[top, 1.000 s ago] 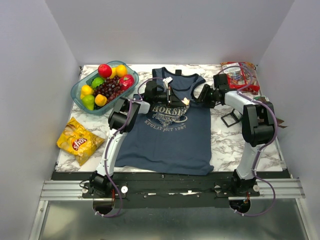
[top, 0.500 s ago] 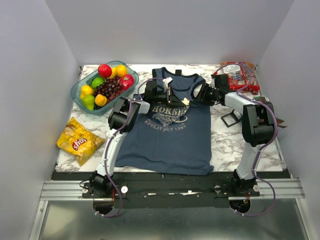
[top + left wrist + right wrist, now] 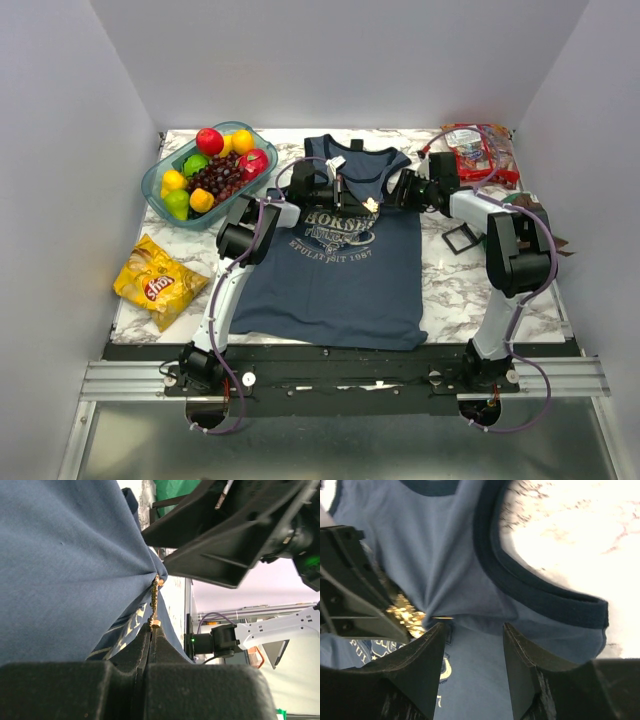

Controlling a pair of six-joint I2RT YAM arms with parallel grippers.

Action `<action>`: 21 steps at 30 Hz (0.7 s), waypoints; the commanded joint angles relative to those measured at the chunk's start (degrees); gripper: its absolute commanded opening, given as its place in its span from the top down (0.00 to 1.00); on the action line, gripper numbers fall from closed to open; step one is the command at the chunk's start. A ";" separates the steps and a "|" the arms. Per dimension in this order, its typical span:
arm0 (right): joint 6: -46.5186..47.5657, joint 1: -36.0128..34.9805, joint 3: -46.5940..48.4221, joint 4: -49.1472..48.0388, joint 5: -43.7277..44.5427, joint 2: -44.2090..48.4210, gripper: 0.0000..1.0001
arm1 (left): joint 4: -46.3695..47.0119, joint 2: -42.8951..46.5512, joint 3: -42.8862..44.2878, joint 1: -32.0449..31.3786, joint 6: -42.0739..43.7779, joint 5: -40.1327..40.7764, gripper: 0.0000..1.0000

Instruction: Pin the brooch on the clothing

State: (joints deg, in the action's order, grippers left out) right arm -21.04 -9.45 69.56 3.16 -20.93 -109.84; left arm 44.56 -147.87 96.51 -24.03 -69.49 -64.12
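Where clothing [image 3: 65, 570] puckers, knobbly gold brooch [image 3: 154, 600]

The right gripper [image 3: 473, 630] hangs with its fingers spread above a blue tank top [image 3: 445, 555] with navy trim, laid on a white marble table [image 3: 560, 530]. The cloth puckers toward a gold brooch [image 3: 405, 614] at the tip of the left gripper [image 3: 390, 622], just beside one spread finger.

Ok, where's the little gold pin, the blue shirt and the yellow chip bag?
brooch [image 3: 154, 600], left wrist view, on its gold body.
clothing [image 3: 340, 290], top external view, on the plain front below the print.
yellow chip bag [image 3: 160, 283], top external view, on its red logo.
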 commanded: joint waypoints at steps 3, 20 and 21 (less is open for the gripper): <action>2.32 -0.92 -0.65 -2.63 -1.92 2.44 0.43 | -1.75 0.39 0.43 -0.40 2.17 -0.92 1.00; -0.40 -0.48 1.19 0.00 4.67 0.51 0.41 | -1.75 0.83 0.17 -0.40 2.35 -0.92 1.00; -0.49 -0.22 1.11 0.01 5.28 0.42 0.48 | -1.84 0.83 0.17 -0.40 2.35 -0.83 1.00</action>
State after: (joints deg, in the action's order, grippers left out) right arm -20.45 -10.15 69.58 2.31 -18.83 -109.03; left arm 43.13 -147.87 96.51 -24.12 -68.36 -64.10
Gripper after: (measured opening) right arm 0.593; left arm 0.012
